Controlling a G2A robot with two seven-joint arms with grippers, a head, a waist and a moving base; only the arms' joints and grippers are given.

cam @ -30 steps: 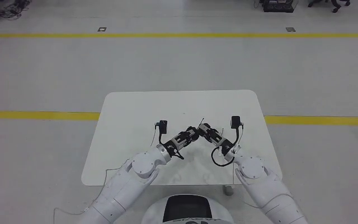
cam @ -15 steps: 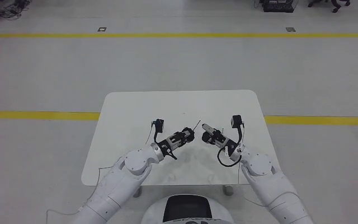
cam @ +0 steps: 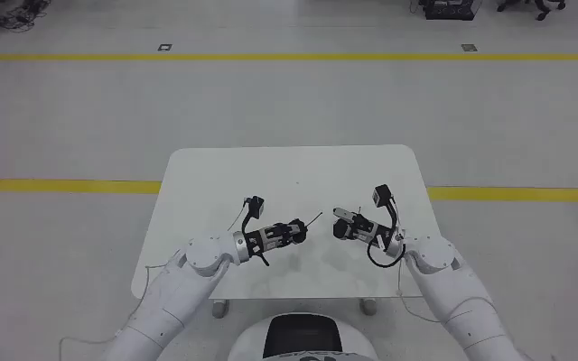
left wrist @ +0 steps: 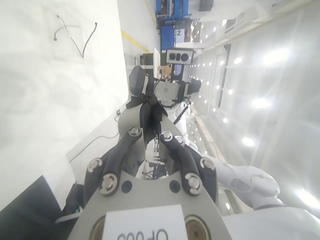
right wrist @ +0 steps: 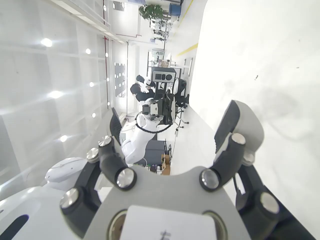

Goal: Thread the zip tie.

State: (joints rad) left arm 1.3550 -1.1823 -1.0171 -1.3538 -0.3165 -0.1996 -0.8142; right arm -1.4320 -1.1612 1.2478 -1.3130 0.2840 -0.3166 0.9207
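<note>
While the left gripper is pinching the zip tie in a tight, almost closed grip, the thin black strip is sticking out from its tip toward the far right, and it seems to be held above the white table rather than lying on it. The right gripper is hanging just to the right, apart from the tie, opened wide and carrying nothing; the two tools are facing each other over the middle of the table. The threading is probably not yet done, since no closed loop is showing, though the strip is too thin to tell where its head is. To do this step well, the right arm is likely needing to come in slowly along the line of the strip, closing only when the free end is sitting inside its opening and not beside it. The left one should be gripping firmly without turning, because such a soft strip is bending away easily when pushed from the side. A short, straight approach is looking safer than a fast one.
</note>
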